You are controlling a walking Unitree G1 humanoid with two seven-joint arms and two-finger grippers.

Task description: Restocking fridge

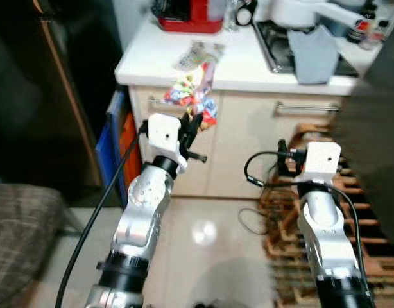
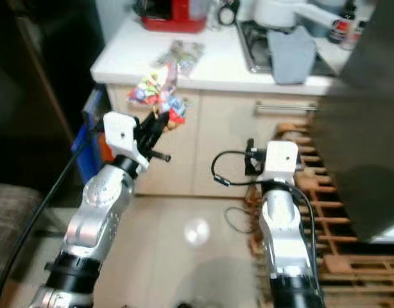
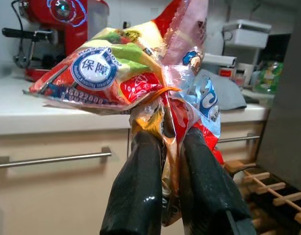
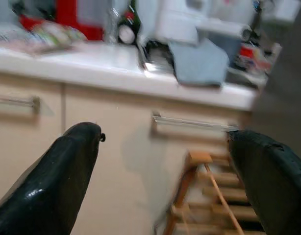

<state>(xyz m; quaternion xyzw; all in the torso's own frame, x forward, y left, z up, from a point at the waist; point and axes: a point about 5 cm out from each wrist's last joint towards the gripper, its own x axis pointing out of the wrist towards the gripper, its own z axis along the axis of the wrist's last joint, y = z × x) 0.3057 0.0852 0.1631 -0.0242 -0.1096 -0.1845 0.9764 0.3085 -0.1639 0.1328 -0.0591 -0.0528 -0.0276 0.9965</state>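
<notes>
A crinkled, brightly printed snack packet point(image 3: 140, 78) hangs in the air in front of the cabinet, just below the edge of the white tabletop point(image 1: 242, 74), pinched at its lower end by the left gripper point(image 3: 167, 147), whose two black fingers are clamped tight on the plastic. More packets point(image 1: 198, 54) lie flat on the tabletop above it. Behind them stands a red coffee machine point(image 1: 190, 14), and off to the right a grey cloth point(image 1: 312, 54) drapes over the stove's edge. The right gripper point(image 4: 165, 161) is raised before the cabinet drawer handle point(image 4: 189, 122) with its fingers spread wide, holding nothing. A wooden rack point(image 1: 312, 212) sits on the floor beneath it.
</notes>
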